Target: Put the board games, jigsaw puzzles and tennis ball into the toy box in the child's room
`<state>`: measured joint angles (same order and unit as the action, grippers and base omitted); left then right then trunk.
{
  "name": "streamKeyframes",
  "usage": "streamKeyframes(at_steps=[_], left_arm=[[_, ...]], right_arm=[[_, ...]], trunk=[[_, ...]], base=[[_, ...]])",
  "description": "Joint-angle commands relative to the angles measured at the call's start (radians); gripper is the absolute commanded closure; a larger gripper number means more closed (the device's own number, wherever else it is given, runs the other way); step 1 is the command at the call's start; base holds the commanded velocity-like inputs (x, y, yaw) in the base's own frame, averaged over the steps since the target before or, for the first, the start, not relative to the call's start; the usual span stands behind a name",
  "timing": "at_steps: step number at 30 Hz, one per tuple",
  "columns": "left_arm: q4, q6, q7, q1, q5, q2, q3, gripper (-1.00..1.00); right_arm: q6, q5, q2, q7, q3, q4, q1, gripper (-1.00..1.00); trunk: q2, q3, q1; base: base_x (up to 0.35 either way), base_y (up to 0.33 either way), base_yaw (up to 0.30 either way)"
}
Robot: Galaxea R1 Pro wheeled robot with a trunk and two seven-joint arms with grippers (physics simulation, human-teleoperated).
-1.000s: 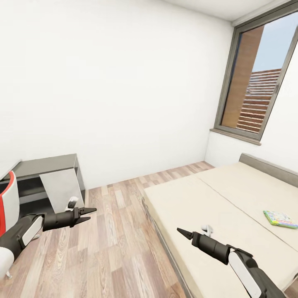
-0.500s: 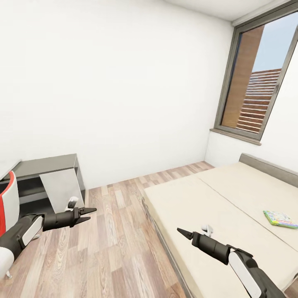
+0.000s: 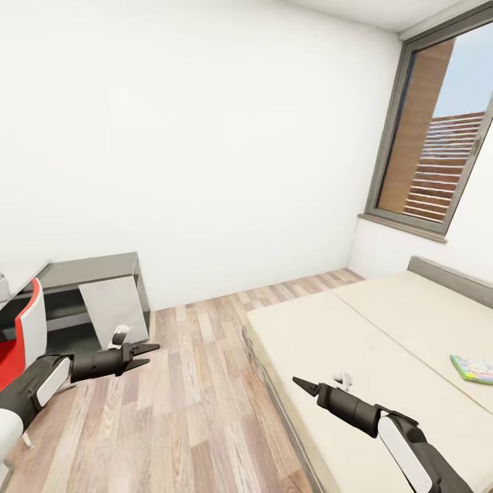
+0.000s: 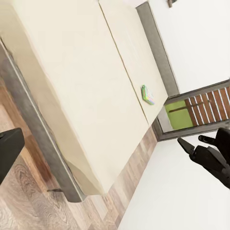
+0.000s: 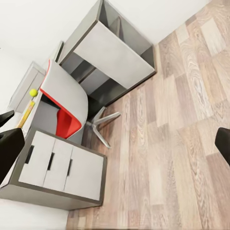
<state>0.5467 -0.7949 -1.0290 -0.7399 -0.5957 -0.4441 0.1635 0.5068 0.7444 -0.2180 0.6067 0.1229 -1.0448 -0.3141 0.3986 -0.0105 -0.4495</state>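
Beige mattress, the bed (image 3: 383, 356), fills the lower right of my head view; one board game (image 3: 474, 368), green-bordered, lies flat on it at the right edge. Left tool (image 3: 152, 355), fingers wide open, empty, hangs over plank floor (image 3: 185, 411) at left. Right tool (image 3: 300, 383), fingers wide open, holds nothing above the bed's near edge. Tennis ball (image 5: 33, 92) sits on the worktop (image 5: 40, 117) beside a red chair (image 5: 67, 108) in my right wrist view.

Both arms reach forward at low height, well apart; the left gripper (image 3: 145, 355) and the right gripper (image 3: 302, 385) each hold nothing, fingers wide open.
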Motion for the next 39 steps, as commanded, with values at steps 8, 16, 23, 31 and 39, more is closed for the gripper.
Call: streamKeyframes(at_steps=[8, 16, 23, 31, 39], left_arm=[[-0.001, -0.006, 0.000, -0.001, -0.007, -0.001, 0.005, -1.00], [-0.001, -0.006, 0.000, -0.001, -0.007, -0.001, 0.005, -1.00], [-0.001, -0.006, 0.000, -0.001, -0.007, -0.001, 0.005, -1.00], [-0.001, -0.006, 0.000, -0.001, -0.007, -0.001, 0.005, -1.00], [-0.001, -0.006, 0.000, -0.001, -0.007, -0.001, 0.005, -1.00]], right_arm=[[0.008, 0.009, 0.000, -0.003, 0.001, 0.000, 0.000, -1.00], [0.011, 0.009, 0.000, -0.004, 0.000, 0.001, 0.000, -1.00], [0.012, 0.009, 0.000, -0.005, 0.005, 0.002, 0.000, -1.00], [0.012, 0.008, 0.000, -0.005, 0.011, 0.002, 0.000, -1.00], [0.012, 0.008, 0.000, -0.005, 0.012, 0.002, 0.000, -1.00]], trunk=[[0.001, -0.001, -0.001], [0.001, -0.001, -0.001], [0.001, -0.001, -0.001], [0.001, -0.001, -0.001], [0.001, -0.001, -0.001]], base=[[0.000, 0.000, 0.277], [0.000, -0.013, 0.289], [0.000, -0.064, 0.291], [0.000, -0.078, 0.291], [0.000, -0.081, 0.291]])
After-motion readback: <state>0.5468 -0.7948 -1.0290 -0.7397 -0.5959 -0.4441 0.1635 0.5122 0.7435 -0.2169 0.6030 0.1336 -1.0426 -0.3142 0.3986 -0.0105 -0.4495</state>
